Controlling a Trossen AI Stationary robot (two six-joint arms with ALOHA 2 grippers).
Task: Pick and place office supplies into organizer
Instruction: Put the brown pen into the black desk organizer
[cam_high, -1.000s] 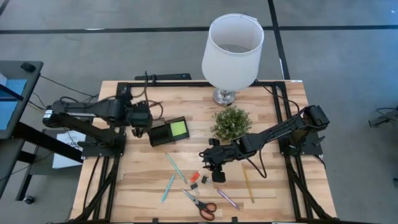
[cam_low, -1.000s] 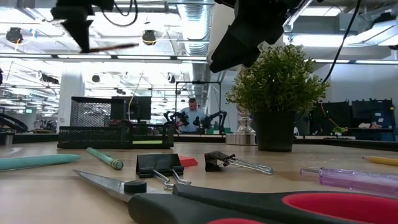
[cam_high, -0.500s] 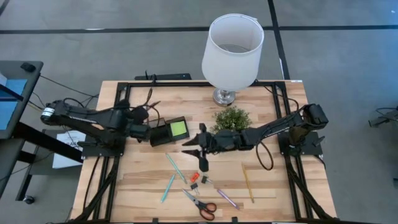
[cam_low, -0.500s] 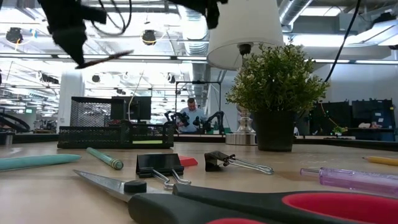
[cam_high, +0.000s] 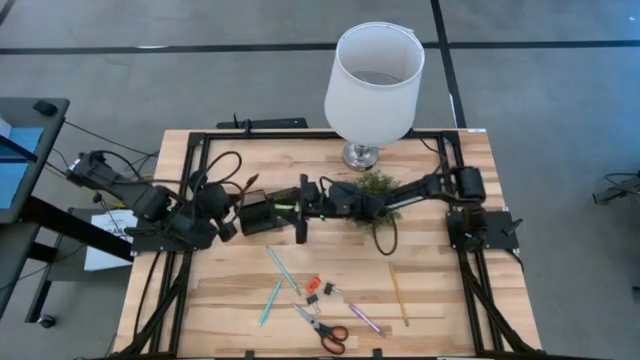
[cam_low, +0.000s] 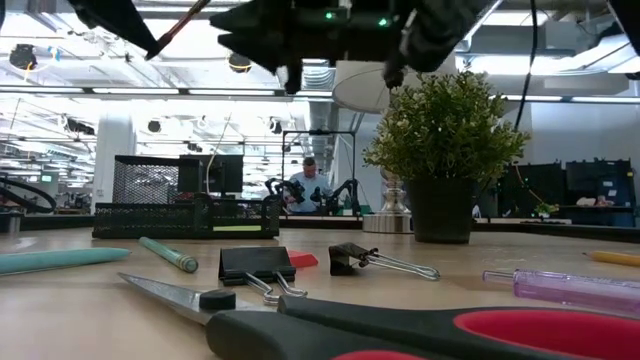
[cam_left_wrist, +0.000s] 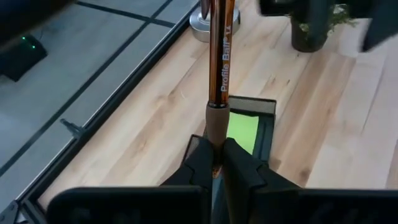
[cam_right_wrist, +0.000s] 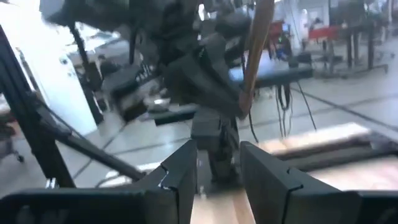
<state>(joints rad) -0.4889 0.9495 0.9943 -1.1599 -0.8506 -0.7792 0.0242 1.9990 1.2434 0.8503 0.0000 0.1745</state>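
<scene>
The left end effector grips a brown pen over the organizer.

My high view: right arm covers most of plant, part of organizer. Low view cuts scissors at bottom edge, both arms at top. Right wrist view blurred; can't read brown pen tip.
</scene>
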